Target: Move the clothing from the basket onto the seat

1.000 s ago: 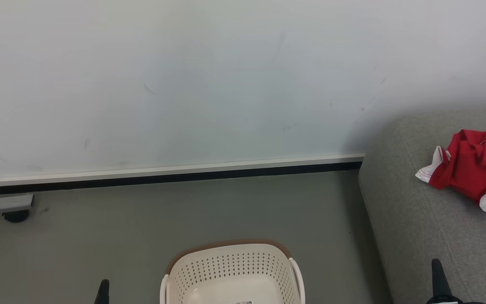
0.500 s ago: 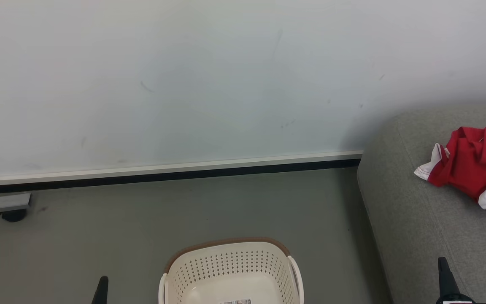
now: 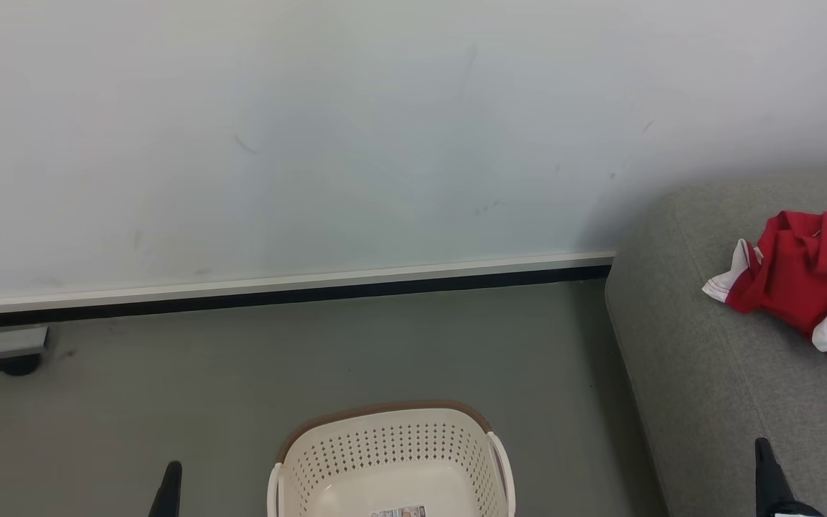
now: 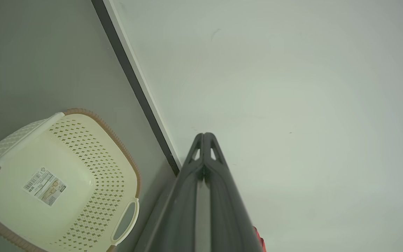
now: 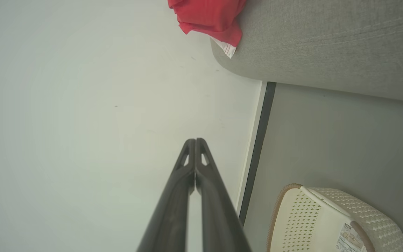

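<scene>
Clothing (image 3: pixel 787 280) lies on the seat (image 3: pixel 708 395), basket (image 3: pixel 392 445) empty; left gripper (image 4: pixel 204 134) and outward-drifting right gripper (image 5: pixel 195 140), both closed on nothing, suggest completion.

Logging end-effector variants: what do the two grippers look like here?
Left gripper and right gripper look alike. Each has two long, dark grey, matte fingers tapering to a narrow rounded tip, with a small triangular cut-out just below each tip. I can make out no cables, labels or markings on them.

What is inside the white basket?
Only a paper sticker on the bottom of the basket. The red clothing lies on the seat instead. A small bit by its rim is out of frame, so unseen.
</scene>
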Robot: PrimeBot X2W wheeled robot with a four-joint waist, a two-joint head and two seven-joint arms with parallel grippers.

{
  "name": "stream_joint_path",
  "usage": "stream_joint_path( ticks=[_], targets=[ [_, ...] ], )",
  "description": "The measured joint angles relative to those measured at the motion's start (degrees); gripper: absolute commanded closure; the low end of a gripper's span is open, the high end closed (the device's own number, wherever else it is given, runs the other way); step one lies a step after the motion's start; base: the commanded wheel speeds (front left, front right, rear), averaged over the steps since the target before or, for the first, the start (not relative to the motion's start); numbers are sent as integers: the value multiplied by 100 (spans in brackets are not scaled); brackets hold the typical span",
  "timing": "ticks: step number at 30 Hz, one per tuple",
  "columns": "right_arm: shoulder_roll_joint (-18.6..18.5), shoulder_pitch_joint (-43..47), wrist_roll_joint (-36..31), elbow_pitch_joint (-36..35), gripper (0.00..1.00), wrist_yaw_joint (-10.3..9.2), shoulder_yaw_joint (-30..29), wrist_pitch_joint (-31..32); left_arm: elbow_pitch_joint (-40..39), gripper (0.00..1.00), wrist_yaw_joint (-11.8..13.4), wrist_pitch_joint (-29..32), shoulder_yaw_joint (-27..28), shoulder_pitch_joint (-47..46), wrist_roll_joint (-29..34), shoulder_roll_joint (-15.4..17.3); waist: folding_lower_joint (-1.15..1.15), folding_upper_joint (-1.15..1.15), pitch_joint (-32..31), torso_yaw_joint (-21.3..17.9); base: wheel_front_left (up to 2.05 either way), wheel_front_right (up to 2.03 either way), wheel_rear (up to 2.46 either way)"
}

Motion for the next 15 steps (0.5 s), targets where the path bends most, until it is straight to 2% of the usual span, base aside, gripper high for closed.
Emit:
stream_joint_path(
  ticks=[15],
  targets=[
    [22, 21, 666, -160, 100, 0, -131, 151, -4, 100, -97, 178, 82, -52, -630, -23, 0, 0, 51, -36, 0, 0, 0]
  ],
)
